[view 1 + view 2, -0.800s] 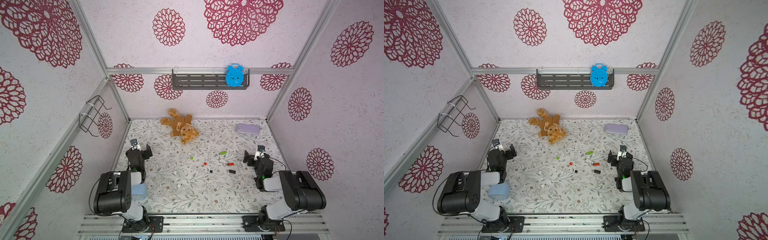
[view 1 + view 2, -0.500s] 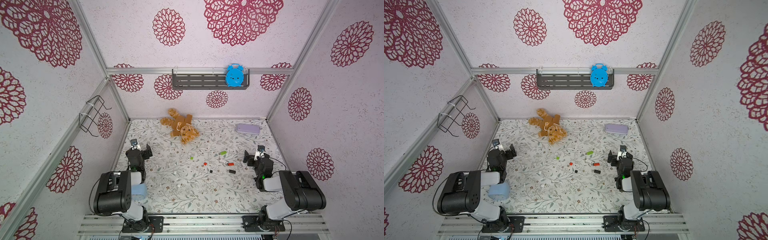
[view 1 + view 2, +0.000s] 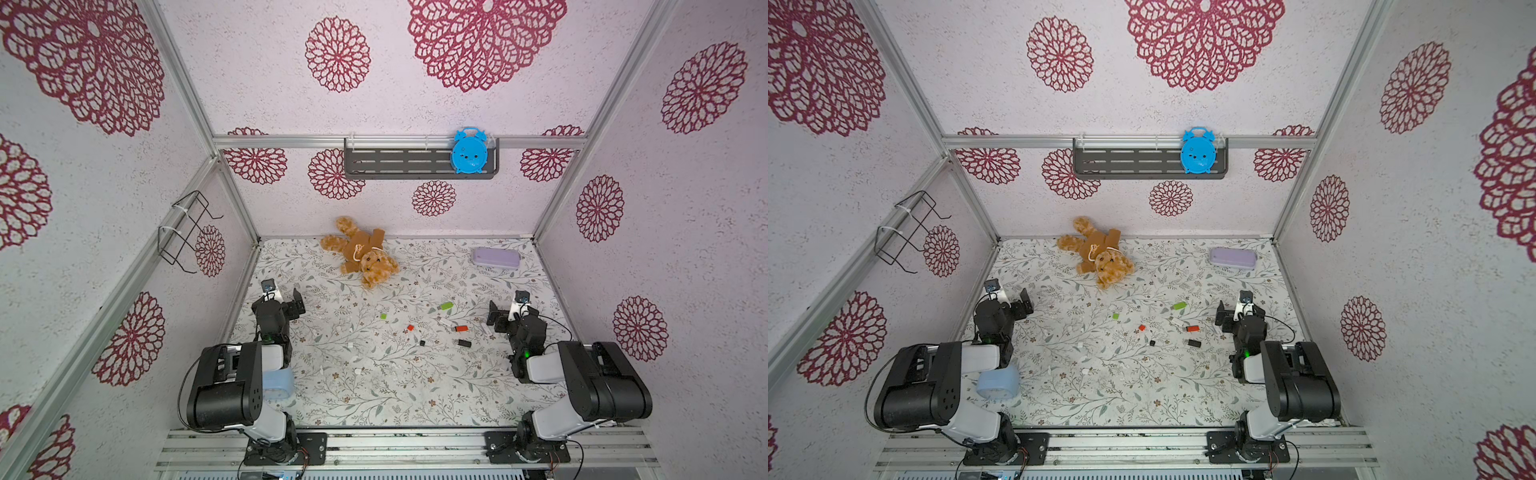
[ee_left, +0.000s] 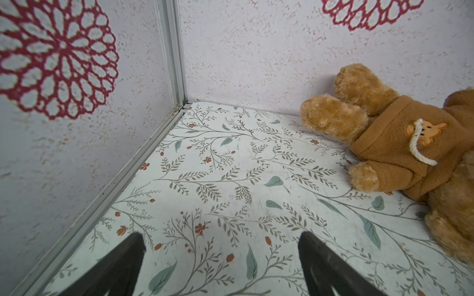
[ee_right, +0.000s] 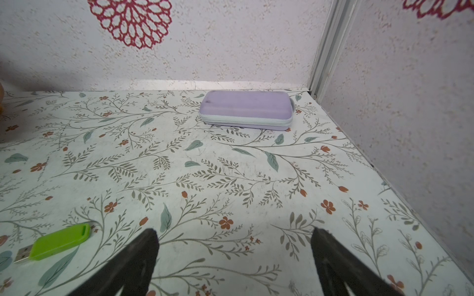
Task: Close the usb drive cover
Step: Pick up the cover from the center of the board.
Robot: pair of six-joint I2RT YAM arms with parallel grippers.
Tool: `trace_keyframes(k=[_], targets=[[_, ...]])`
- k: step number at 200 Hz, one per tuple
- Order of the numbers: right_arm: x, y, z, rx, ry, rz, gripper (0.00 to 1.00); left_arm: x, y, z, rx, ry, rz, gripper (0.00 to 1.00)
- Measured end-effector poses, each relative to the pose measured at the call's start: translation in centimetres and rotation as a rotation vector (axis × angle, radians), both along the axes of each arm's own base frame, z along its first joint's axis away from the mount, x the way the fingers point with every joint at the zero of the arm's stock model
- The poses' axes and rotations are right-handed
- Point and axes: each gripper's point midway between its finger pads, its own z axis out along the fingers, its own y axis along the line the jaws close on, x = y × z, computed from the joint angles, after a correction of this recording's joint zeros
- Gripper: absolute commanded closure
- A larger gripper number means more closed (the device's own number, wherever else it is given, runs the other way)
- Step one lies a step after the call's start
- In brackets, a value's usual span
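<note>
1. Near the middle of the desk (image 3: pixel 395 395), toward its right edge, both top views show the green usb drive (image 3: pixel 446 306), with its green cap (image 3: pixel 382 316) well apart from it. A red drive (image 3: pixel 461 328), black drive (image 3: pixel 464 343), red cap (image 3: pixel 410 328) and black cap (image 3: pixel 422 343) lie close by, so a wrong cap could get grabbed. Count: three coloured drives, three coloured caps, white bits too small to count, one teddy bear (image 3: pixel 363 255), one purple case (image 3: pixel 496 257). The left gripper (image 3: pixel 284 299) and right gripper (image 3: pixel 509 313) are spread and empty.
2. Left wrist view: fingers (image 4: pixel 123 264) wide apart over bare desk near the far left corner. One teddy bear lies close, and a careless sweep could snag it. No drive here.
3. Right wrist view: fingers (image 5: pixel 136 258) wide apart, nothing between. One usb drive (image 5: pixel 60 241), plug bare, and one purple case by the far right corner. A tiny cap could squirt from such broad fingers, or a skewed push could jam it.
</note>
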Motion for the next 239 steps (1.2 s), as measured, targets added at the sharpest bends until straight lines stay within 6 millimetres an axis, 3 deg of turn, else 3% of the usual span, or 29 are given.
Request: trace_keyframes(k=[21,46,83,115,142,165,194,239], targets=[[-0.2,0.2,-0.1,-0.007,0.014,0.008,0.02,-1.2,-0.3,0.3,0.005,-0.011,-0.003,0.03],[-0.4,0.4,0.7,-0.006,0.028,0.014,0.01,-2.1,0.0,3.1,0.003,-0.061,0.022,0.03],[-0.3,0.5,5.0,0.025,-0.001,0.013,0.01,-2.8,0.8,7.7,-0.060,-0.102,0.091,0.03],[0.0,0.9,7.3,0.152,0.070,0.000,0.01,-2.6,0.8,11.1,-0.163,-0.114,0.116,0.03],[-0.3,3.0,8.3,0.247,0.114,0.091,0.01,-2.8,-0.9,10.6,-0.267,-0.089,0.039,0.03],[-1.6,5.7,7.0,0.302,0.202,0.238,0.05,-2.4,-3.2,9.4,-0.375,-0.029,-0.061,0.03],[-2.9,8.7,6.3,0.347,0.309,0.397,0.15,-1.8,-6.0,9.3,-0.504,0.015,-0.181,0.01],[-3.2,13.4,7.5,0.214,0.407,0.549,0.22,-2.4,-10.0,8.3,-0.617,0.106,-0.306,0.01]])
